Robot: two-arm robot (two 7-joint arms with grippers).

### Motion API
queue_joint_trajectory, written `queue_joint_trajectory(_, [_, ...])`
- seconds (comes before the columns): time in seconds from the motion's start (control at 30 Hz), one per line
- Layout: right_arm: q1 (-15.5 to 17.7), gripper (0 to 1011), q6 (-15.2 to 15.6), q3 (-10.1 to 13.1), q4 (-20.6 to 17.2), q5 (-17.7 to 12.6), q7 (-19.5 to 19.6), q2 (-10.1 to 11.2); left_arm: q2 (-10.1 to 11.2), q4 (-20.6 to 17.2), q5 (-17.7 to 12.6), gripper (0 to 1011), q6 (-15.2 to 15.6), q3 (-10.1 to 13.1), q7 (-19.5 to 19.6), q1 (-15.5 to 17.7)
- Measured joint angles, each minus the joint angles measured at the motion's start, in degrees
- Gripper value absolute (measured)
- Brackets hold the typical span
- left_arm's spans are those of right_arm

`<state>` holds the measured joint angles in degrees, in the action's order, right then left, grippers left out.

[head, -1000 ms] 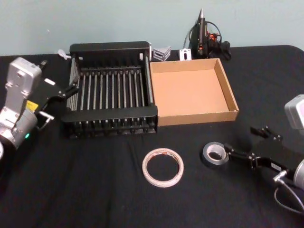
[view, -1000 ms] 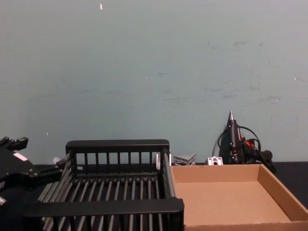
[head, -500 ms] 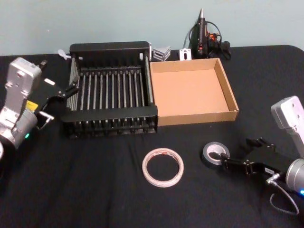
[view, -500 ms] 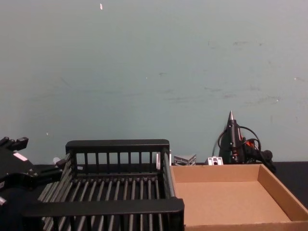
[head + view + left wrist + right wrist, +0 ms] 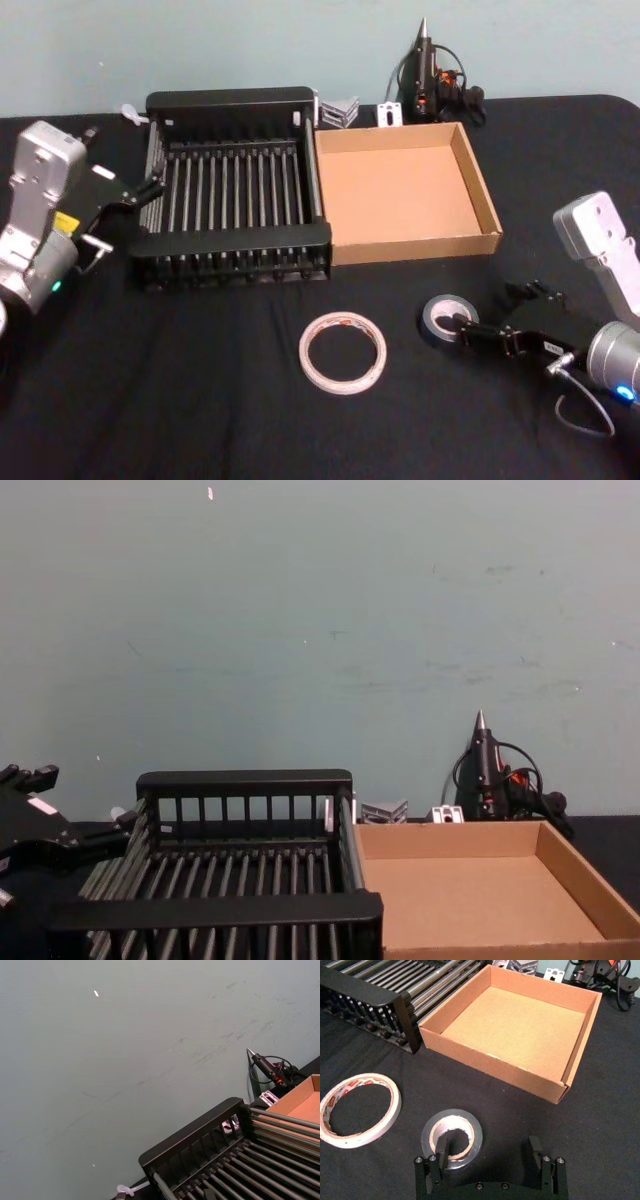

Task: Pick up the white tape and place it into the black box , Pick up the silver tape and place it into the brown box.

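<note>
The silver tape (image 5: 443, 316) (image 5: 451, 1134) lies flat on the black cloth in front of the brown box (image 5: 487, 210) (image 5: 580, 1032) (image 5: 590, 890). My right gripper (image 5: 495, 316) (image 5: 488, 1151) is open at the roll: one finger is above its hole, the other stands clear beside it. The white tape (image 5: 343, 351) (image 5: 357, 1108) lies flat to the left of the roll. The black box (image 5: 230, 100) (image 5: 245, 782) (image 5: 195, 1132) (image 5: 365, 992) stands left of the brown box, touching it. My left gripper (image 5: 122, 160) (image 5: 75, 800) hangs open at the black box's left side.
A glue gun (image 5: 425, 60) (image 5: 482, 770) with cable and small metal parts (image 5: 340, 110) sit at the table's back edge by the wall. Both boxes hold nothing. Bare black cloth stretches along the front of the table.
My right gripper has turned and slid left over the silver tape, and come down, bringing one finger from above its outer edge to above its hole. The left arm and the white tape have not moved.
</note>
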<state>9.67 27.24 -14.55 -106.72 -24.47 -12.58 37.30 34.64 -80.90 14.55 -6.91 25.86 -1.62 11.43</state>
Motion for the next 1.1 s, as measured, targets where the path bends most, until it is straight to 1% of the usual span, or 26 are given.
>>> queue_joint_trajectory(0.4, [-0.40, 1002, 0.77, 0.40, 0.62, 1.55, -1.11, -1.08, 0.00, 0.00, 0.00, 1001, 0.00, 0.00, 0.00, 0.00])
queue_joint_trajectory(0.77, [-1.27, 1002, 1.42, 0.82, 1.77, 3.06, -2.07, -2.83, 0.00, 0.00, 0.00, 1001, 0.00, 0.00, 0.00, 0.00])
queue_joint_trajectory(1.1, [-1.49, 1002, 1.76, 1.06, 2.22, 4.32, -3.09, -3.62, 0.00, 0.00, 0.00, 1001, 0.00, 0.00, 0.00, 0.00])
